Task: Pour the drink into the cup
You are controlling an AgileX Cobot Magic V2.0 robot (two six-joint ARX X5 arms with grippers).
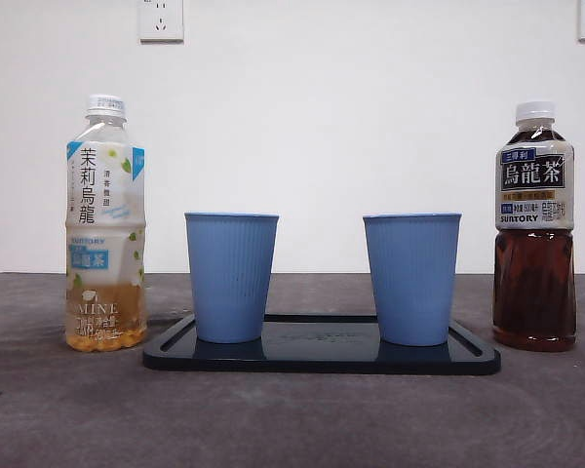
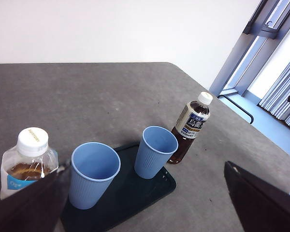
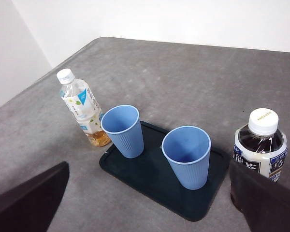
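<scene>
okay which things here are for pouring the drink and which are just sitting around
For the job: dark tea bottle, blue cups.
Just there: pale tea bottle, tray, wall sockets.

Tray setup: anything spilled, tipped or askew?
Nothing stands out. Both blue cups stand upright and empty on the dark tray. The dark tea bottle and jasmine tea bottle stand capped beside it. No spills visible.

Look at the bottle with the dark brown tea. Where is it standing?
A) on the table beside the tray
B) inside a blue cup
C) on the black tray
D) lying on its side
A: the dark tea bottle stands upright on the table, just off the end of the black tray.
</scene>
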